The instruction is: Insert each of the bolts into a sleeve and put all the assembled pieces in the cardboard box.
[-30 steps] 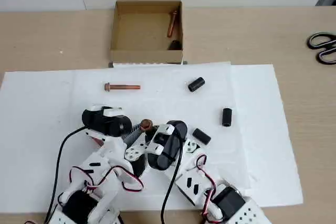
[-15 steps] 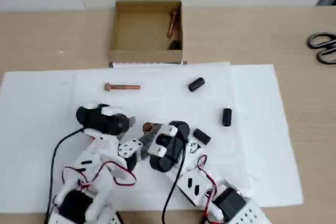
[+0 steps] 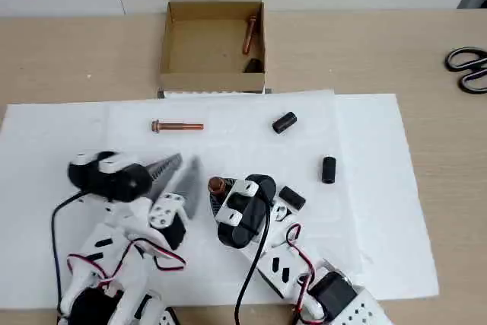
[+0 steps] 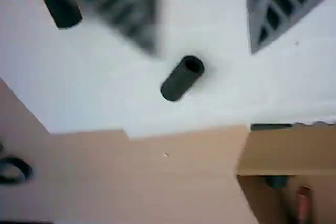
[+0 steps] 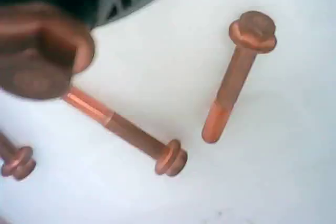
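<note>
The right gripper (image 3: 221,192) sits near the middle of the white paper sheet (image 3: 68,127), closed on a copper bolt (image 3: 216,185) whose flanged head pokes up past the jaws. Its wrist view shows that head as a near blur, with more loose bolts (image 5: 239,74) lying on the sheet beneath. The left gripper (image 3: 187,160) hangs just to its 9 o'clock with its ribbed jaws spread wide and nothing between them.

The held bolt has just been put into a sleeve, and the left gripper has let go and is backing off. The best candidate for the next bolt is the black sleeve (image 4: 182,77) lying between the open jaws in the left wrist view; in the high view it is at about 2 o'clock from the left gripper, below the box's right corner. It lies on its side and is round, so it will probably roll if one jaw nudges it first. The jaws should come down straddling it across the barrel and close on the curved wall near the middle, leaving both open ends clear. The right arm's next move is to carry its assembled piece to the box.

Two other sleeves (image 3: 329,170) lie at 3 o'clock of the right gripper, one just beside that arm. Another bolt (image 3: 176,125) lies at 12 o'clock from the left gripper. The cardboard box (image 3: 173,43), at the table's 12 o'clock, already holds a bolt and a dark sleeve, so most of the task remains.
</note>
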Available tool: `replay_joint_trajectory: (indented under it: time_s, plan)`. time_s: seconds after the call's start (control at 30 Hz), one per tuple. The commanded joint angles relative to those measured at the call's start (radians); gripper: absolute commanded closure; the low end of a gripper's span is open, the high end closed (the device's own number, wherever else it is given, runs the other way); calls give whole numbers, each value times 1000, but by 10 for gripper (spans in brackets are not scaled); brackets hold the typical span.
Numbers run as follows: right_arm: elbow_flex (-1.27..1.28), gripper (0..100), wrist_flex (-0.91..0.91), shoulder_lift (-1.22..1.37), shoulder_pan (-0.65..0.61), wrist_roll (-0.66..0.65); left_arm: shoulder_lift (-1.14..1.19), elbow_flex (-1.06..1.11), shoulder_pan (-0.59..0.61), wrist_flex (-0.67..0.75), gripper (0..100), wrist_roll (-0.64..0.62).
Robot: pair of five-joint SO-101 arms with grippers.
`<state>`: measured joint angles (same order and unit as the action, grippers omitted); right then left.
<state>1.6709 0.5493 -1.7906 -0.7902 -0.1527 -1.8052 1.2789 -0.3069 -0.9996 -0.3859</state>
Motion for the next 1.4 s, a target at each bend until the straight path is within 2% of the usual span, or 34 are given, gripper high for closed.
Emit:
replay_joint_trajectory:
  time_s: [0.0, 0.13, 0.33, 0.4, 0.53, 0.7, 0.87, 0.97, 1.17, 1.37]
  plan:
    - [12, 996, -31, -24, 51, 20, -8, -38, 117, 2, 996, -18]
    - [11, 995, -25, -24, 154, 133, -8, 27, 282, -2, 993, -18]
    - [-12, 995, 22, -24, 285, 143, -8, 65, 417, -81, 993, 37]
    - [-34, 995, 85, -24, 323, 150, -8, 67, 434, -94, 993, 44]
    - [-150, 996, 226, -24, 403, 304, -8, 82, 439, -91, 993, 69]
    - [-218, 996, 321, -24, 495, 233, -8, 77, 436, -87, 994, 138]
    - [-338, 996, 406, -2, 501, 207, -8, 77, 437, -94, 994, 161]
    - [-442, 996, 429, 114, 513, 218, -8, 77, 433, -94, 994, 158]
    - [-720, 996, 394, 509, 526, 339, -8, 82, 431, -94, 994, 157]
    - [-919, 996, 294, 816, 526, 316, -8, 81, 431, -147, 994, 157]
